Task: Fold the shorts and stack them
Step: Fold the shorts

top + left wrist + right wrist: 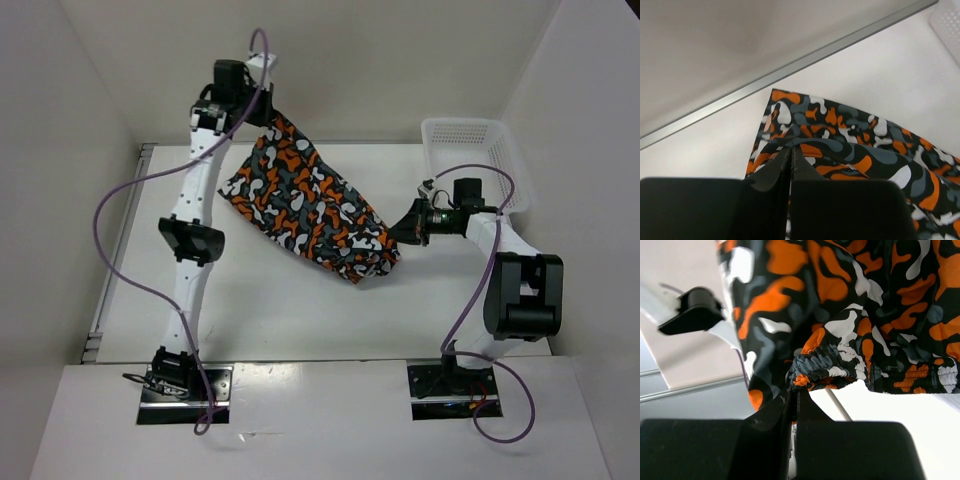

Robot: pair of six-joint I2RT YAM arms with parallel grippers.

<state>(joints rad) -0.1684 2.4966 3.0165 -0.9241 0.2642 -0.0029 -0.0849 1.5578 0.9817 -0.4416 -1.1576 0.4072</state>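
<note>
White walls close round a white table (300, 320), and above it the shorts (310, 205) hang stretched between both arms, well to the left of the basket (470, 140). The left gripper (266, 120) is clenched on a corner of the cloth at the end far from the basket, up by the back wall. The right gripper (400, 232) is pinched tight on the gathered elastic edge, just in front of the basket. So the long axis slants from the far end down toward the basket's near side. I'd judge laying them flat depends on both arms lowering together along that slant.
</note>
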